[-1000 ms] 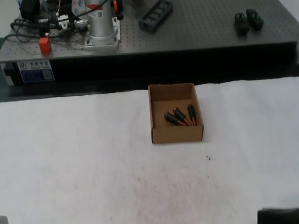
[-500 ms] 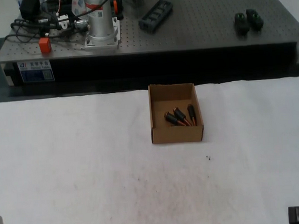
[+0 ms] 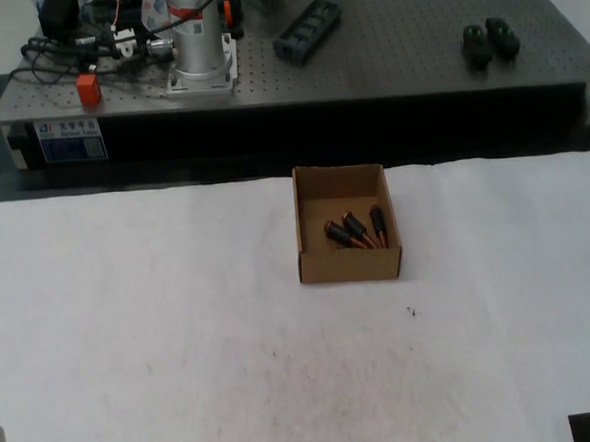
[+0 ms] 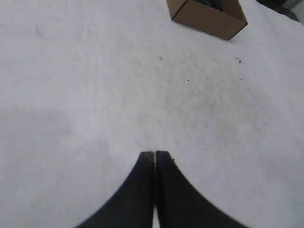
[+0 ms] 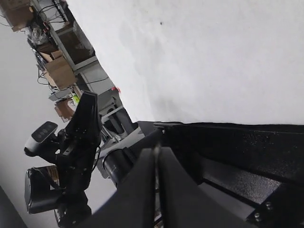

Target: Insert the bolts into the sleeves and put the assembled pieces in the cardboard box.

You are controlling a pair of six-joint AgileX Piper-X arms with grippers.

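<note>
My left gripper [image 4: 155, 154] hangs over the white cloth [image 3: 182, 338], fingers pressed together; my right gripper [image 5: 157, 149] also has its fingers pressed together, and its wrist view looks past the cloth's edge to shelving; the high view cuts both arms off at the near corners; open cloth reaches to the cardboard box [image 3: 346, 266]; assembled pieces [image 3: 354, 229] lie in its near half; the left wrist view clips the box.

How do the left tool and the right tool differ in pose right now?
The left tool hangs over the white cloth, facing the cardboard box; the right tool is turned toward the cloth's edge, with dark hardware and room shelves ahead. Both are shut and hold nothing.
</note>
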